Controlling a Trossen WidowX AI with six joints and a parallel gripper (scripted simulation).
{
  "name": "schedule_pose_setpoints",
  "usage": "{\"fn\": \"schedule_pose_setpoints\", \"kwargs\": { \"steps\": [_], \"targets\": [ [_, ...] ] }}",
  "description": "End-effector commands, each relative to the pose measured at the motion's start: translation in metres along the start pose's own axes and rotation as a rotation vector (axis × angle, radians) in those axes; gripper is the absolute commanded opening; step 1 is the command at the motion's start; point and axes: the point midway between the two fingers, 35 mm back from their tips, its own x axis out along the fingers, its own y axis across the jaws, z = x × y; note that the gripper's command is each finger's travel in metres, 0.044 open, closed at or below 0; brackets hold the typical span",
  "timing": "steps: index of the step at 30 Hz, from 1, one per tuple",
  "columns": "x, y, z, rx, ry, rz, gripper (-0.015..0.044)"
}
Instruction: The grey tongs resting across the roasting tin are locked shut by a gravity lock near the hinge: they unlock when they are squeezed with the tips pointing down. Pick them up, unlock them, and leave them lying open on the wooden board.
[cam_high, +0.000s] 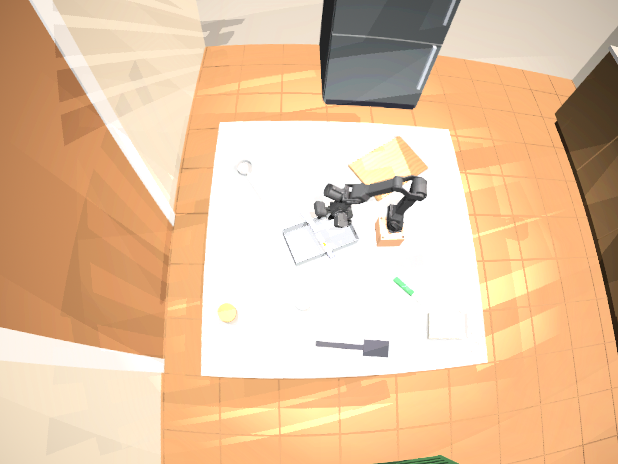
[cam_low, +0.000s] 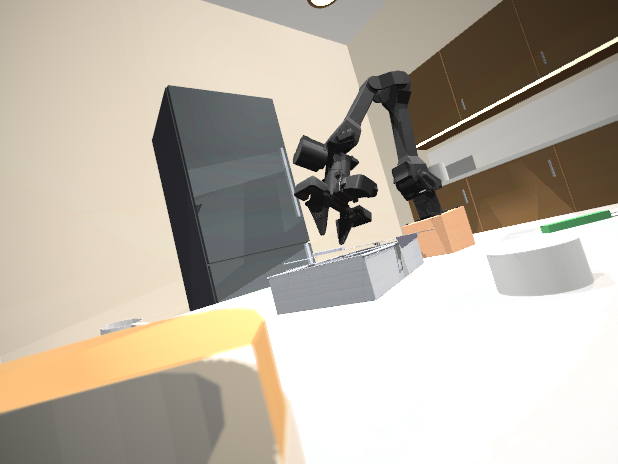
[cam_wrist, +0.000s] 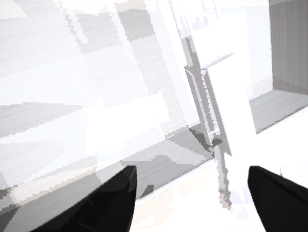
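Note:
The grey tongs (cam_high: 327, 249) lie across the roasting tin (cam_high: 289, 249) (cam_low: 322, 287) (cam_wrist: 290, 50), spanning both long rims. A small yellow spot shows on them near the tin's lower rim in the top view. In the wrist view the tongs (cam_wrist: 202, 95) run steeply down the picture and stick out past the tin wall, toward the space between the fingers. My gripper (cam_high: 330, 214) (cam_low: 332, 238) (cam_wrist: 191, 174) is open and empty, pointing down above the tin's far rim. A gap shows between fingertips and tongs. The wooden board (cam_high: 385, 161) lies beyond the arm; the lock cannot be made out.
The arm stands on an orange base block (cam_high: 390, 240) (cam_low: 447, 235) right of the tin. A green-handled tool (cam_high: 403, 286), a dark spatula (cam_high: 376, 348), a yellow-topped round thing (cam_high: 227, 312), a pale square block (cam_high: 446, 326) and a ring-shaped thing (cam_high: 237, 167) lie around.

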Motion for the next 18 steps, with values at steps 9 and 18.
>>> {"fn": "schedule_pose_setpoints", "kwargs": {
  "steps": [9,18],
  "targets": [
    [-0.002,-0.005,0.059,-0.319,-0.166,-0.023,0.0260],
    [-0.001,-0.006,0.071,-0.318,-0.168,-0.022,0.0260]
  ]
}}
